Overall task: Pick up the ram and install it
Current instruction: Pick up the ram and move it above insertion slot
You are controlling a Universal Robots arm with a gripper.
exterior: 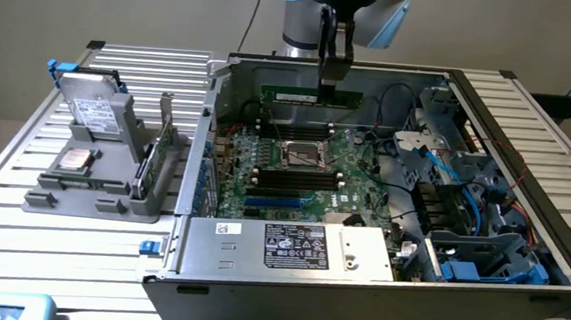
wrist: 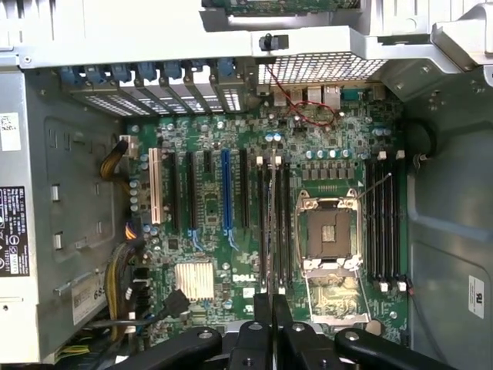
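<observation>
The gripper [exterior: 332,89] was clamped on the ram [exterior: 291,94], a long, thin green stick with dark chips and seemingly a pale label, held level over the motherboard [exterior: 265,158] inside the open case [exterior: 356,303].

Silver-grey arm [exterior: 297,39] with pale blue joint caps [exterior: 388,23], a thin black cable [exterior: 254,16] alongside; black gripper [exterior: 330,89] (slim paired fingers) on linkages [wrist: 173,348] studded with round pivot screws [wrist: 205,334].

Bright, even, diffuse light; shadows soft and shallow.
</observation>
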